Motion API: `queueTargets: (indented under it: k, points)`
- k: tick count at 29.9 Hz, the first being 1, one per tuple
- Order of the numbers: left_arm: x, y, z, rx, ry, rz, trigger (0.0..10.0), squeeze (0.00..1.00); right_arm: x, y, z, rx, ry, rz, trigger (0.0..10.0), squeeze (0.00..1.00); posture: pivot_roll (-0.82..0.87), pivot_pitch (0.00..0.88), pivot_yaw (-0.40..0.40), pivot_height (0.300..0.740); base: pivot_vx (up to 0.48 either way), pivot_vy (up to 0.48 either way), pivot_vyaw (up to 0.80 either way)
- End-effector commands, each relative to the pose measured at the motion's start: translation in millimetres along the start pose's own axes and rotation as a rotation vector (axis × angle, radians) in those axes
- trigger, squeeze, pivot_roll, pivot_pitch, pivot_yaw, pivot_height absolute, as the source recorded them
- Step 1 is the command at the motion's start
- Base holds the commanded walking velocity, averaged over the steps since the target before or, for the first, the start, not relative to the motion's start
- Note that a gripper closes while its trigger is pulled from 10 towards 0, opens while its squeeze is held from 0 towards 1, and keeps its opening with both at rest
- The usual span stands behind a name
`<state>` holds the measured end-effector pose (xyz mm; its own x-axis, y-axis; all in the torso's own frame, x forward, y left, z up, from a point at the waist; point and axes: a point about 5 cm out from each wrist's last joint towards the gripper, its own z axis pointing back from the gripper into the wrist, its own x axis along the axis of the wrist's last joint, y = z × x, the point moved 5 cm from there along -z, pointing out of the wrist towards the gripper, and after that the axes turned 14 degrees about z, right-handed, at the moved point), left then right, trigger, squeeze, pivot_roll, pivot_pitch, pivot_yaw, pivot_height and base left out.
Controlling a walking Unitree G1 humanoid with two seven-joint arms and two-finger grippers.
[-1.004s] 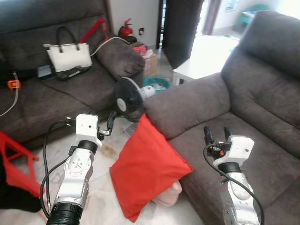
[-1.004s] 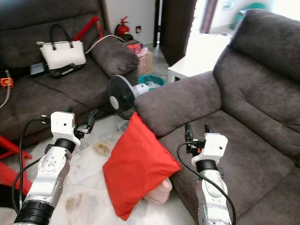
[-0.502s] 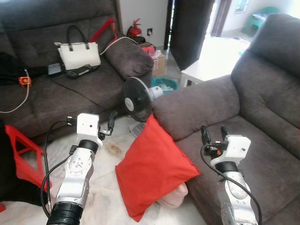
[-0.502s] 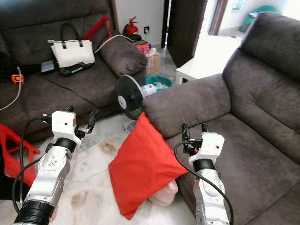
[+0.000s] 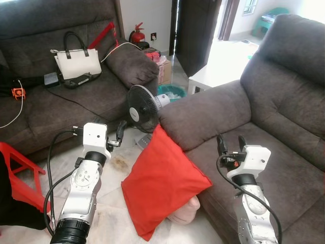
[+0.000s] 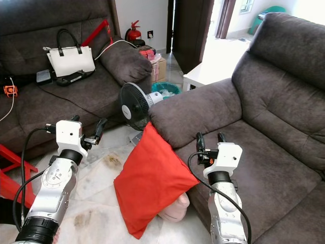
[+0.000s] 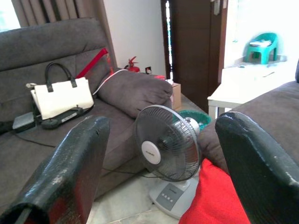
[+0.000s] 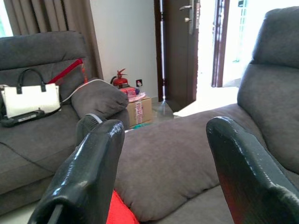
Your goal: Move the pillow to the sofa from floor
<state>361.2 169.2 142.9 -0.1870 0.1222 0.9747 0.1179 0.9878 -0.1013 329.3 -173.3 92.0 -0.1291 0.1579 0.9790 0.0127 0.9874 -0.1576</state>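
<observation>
Living room, marble floor (image 5: pixel 114 213) between two dark grey sofas. Red pillow (image 5: pixel 161 182) is seen on the floor, propped upright on a corner, leaning against the front of the near sofa (image 5: pixel 264 132) just below its armrest; something pale pink is tucked under its lower edge, identity unclear. Not yet picked up.

Left gripper (image 5: pixel 115 136) is held raised beside the pillow's upper left side, apart from it, jaws spread and empty. Right gripper (image 5: pixel 231 147) is held over the near sofa's seat, to the right of the pillow, jaws also spread, nothing between them. Judged: the pillow is being bracketed from both sides for a two-arm squeeze, since it looks too wide for one gripper.

Desk fan (image 5: pixel 142 108) stands on the floor just behind the pillow, so a sweep risk is judged for the left arm. White handbag (image 5: pixel 76 61) sits on the far sofa.

Left wrist view adds the fan's base and control buttons, plus the pillow's top corner. Right wrist view gives the armrest head-on with a sliver of red below.
</observation>
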Motion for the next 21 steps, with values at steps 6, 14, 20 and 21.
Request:
queueTargets:
  k: [6, 14, 20, 21]
  points:
    - [2.8, 1.7, -1.0, -0.002, 0.0, -0.015, 10.0, 0.0, 2.2, 1.6, -2.1, -0.002, -0.012, -0.003, 10.0, 0.0, 0.12, 0.0, 0.012, 0.74, 0.0, 0.0, 0.0]
    - [3.0, 0.2, -1.2, -0.011, 0.002, -0.018, 10.0, 0.0, 0.3, 4.2, -2.8, 0.006, 0.001, -0.009, 10.0, 0.0, 0.12, 0.0, 0.013, 0.74, 0.0, 0.0, -0.27]
    - [2.0, -0.8, -1.0, -0.015, 0.005, -0.018, 10.0, 0.0, 0.5, 3.8, -2.4, 0.002, -0.003, -0.006, 10.0, 0.0, 0.13, 0.0, 0.013, 0.74, 0.0, 0.0, -0.22]
    - [1.9, -0.7, -0.8, -0.015, 0.006, -0.018, 10.0, 0.0, 0.7, 3.5, -2.5, 0.0, -0.004, -0.006, 10.0, 0.0, 0.13, 0.0, 0.013, 0.74, 0.0, 0.0, 0.0]
